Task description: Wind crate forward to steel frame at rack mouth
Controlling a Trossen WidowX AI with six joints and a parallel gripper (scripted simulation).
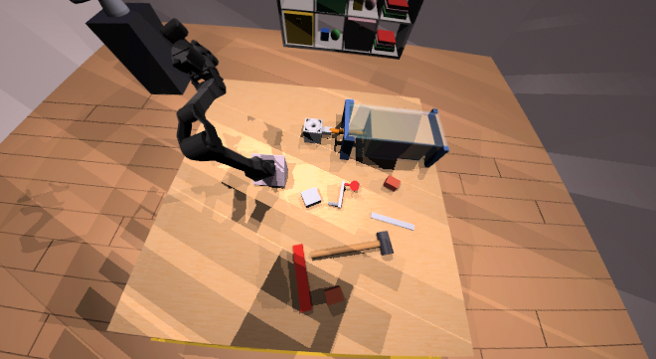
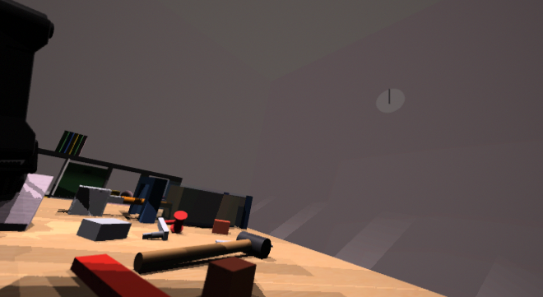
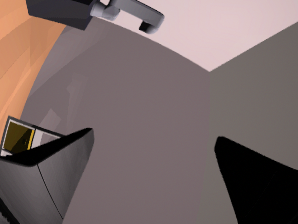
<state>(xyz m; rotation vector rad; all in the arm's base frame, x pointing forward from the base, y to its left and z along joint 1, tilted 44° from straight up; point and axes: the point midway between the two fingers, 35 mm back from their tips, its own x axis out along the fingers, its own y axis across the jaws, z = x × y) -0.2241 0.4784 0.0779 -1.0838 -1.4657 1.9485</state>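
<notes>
The hand winch [image 1: 313, 136] [image 2: 92, 202] stands left of the clear-panelled cubby [image 1: 400, 125]. An orange strap [image 1: 336, 131] [image 2: 133, 200] runs from it past the blue frame [image 1: 348, 119] [image 2: 151, 202] at the cubby's near end. The crate cannot be clearly told apart behind the panels. The winch handle, a pale crank [image 1: 341, 194] [image 2: 164, 229] with a red knob [image 1: 354, 186] [image 2: 180, 215], lies on the bench away from the winch. My gripper [image 3: 156, 140] is open and empty, pointing at the walls, well away from winch and handle.
A pale block [image 1: 311, 197] [image 2: 104, 229] lies just left of the handle, a small red block [image 1: 392, 183] [image 2: 221, 226] to its right. A flat bar [image 1: 393, 221], a mallet [image 1: 348, 249] [image 2: 193, 254], a red bar [image 1: 302, 282] and a dark red block [image 1: 334, 295] lie farther forward.
</notes>
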